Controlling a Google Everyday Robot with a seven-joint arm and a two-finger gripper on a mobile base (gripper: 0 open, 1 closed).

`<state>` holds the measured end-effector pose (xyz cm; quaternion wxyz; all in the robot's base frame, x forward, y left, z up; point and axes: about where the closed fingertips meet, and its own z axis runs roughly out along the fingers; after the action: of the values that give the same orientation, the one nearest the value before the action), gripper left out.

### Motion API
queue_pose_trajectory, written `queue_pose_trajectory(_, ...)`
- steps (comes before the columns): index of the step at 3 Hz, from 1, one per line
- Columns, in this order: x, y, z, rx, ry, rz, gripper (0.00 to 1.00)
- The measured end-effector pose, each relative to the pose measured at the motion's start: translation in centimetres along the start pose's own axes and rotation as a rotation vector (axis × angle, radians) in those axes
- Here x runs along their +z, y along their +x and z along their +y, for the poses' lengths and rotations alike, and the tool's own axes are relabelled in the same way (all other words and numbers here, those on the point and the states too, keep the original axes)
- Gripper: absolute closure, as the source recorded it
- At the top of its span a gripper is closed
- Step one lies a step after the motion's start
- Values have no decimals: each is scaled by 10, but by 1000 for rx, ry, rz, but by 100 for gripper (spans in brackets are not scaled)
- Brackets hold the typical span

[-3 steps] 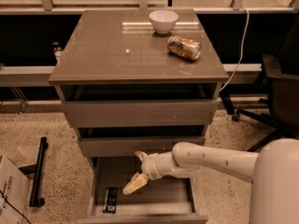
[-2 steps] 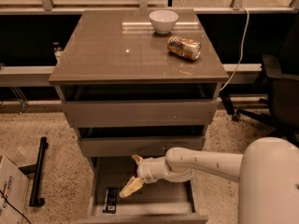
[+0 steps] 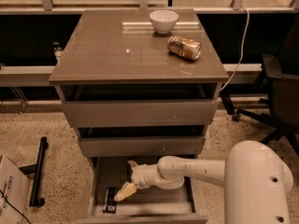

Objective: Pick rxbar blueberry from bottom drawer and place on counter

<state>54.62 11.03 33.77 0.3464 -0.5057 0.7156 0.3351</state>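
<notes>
The bottom drawer point(image 3: 103, 172) is pulled open below two shorter drawers. The rxbar blueberry point(image 3: 110, 200), a dark flat bar with pale print, lies at the drawer's front left corner. My gripper point(image 3: 127, 178) reaches into the drawer from the right, open, with one pale fingertip point(image 3: 122, 192) just right of and above the bar and the other finger point(image 3: 132, 164) further back. It holds nothing. The counter point(image 3: 117, 50) tops the cabinet.
A white bowl point(image 3: 163, 20) and a gold-and-white can point(image 3: 184, 47) lying on its side sit on the counter's far right. A black office chair point(image 3: 280, 97) stands at the right. A black bar point(image 3: 38, 171) and a cardboard box point(image 3: 10, 195) lie on the floor at left.
My gripper has moved left and lower inside the drawer, closer to the bar. The bar has not moved.
</notes>
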Motion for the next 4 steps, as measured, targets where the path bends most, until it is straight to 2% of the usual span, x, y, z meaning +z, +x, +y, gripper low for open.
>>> queue_pose_trajectory(2, 16, 10, -3, 18, 4, 15, 0)
queue_pose_trajectory(3, 47, 18, -6, -7, -8, 33, 0)
queue_pose_trajectory(4, 99, 36, -7, -79, -2, 60, 0)
